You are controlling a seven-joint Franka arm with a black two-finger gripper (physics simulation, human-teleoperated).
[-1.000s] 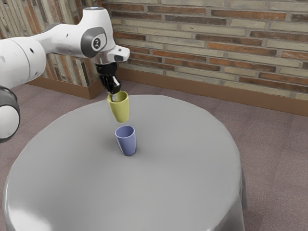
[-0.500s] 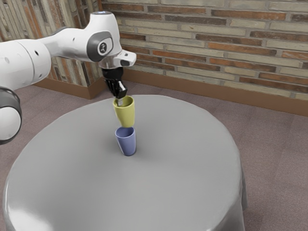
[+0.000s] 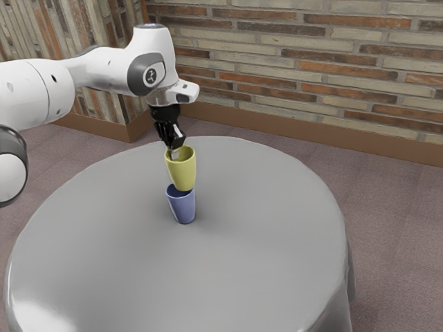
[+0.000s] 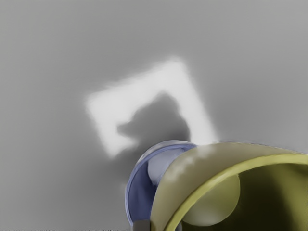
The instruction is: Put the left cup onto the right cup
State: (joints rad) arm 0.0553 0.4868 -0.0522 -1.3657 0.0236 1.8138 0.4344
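A yellow cup (image 3: 181, 170) hangs upright from my gripper (image 3: 174, 148), which is shut on its rim. Its base sits at the mouth of the blue cup (image 3: 181, 205), which stands upright on the round grey table (image 3: 263, 263). I cannot tell whether the two cups touch. In the wrist view the yellow cup (image 4: 226, 187) is large and close under my hand, and the blue cup (image 4: 144, 185) peeks out beside and below it.
The grey tablecloth (image 3: 104, 277) drapes over the table's edges. A brick wall (image 3: 311, 55) stands behind, with brown floor (image 3: 401, 228) around the table. A bright patch of light (image 4: 144, 106) lies on the cloth near the cups.
My hand has moved toward the exterior view's right and down with the yellow cup, from beside and above the blue cup to right over its mouth.
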